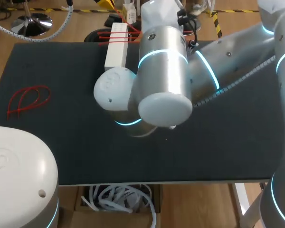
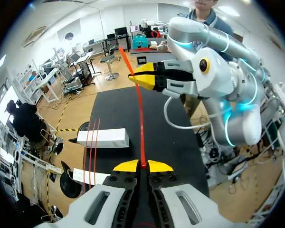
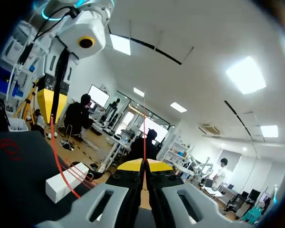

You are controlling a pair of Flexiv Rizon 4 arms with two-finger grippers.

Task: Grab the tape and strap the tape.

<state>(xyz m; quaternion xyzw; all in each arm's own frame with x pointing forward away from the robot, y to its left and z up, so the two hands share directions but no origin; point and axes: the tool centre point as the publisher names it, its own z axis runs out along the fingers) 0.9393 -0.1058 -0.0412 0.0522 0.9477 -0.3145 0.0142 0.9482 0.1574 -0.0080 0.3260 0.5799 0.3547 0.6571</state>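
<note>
two end effectors held one red strap above the bench

the left end effector (image 2: 143,166) was closed on the red strap (image 2: 142,124), its two yellow tips pressed together with the strap's lower end pinched between them. from there the strap rose in a gentle curve, clear of the bench (image 1: 218,142), to the other arm's yellow tips ahead, and its free end stuck out a little past them.

the right end effector (image 3: 143,165) was likewise clamped on the same strap, with no gap between its tips and a thin length of red standing straight up out of them. in the right wrist view the left arm's yellow tips hung ahead and to one side, with the strap bowing down from them.

in the head view the right arm (image 1: 164,80) reached across the middle of the dark bench and covered the right end effector, while the left arm (image 1: 19,171) filled the near left corner.

a white box (image 1: 117,47) lay near the far edge of the bench, with several loose red straps (image 1: 109,35) lying across its far end. a looped red strap (image 1: 28,99) lay flat on the left part of the bench, well apart from the box.
</note>
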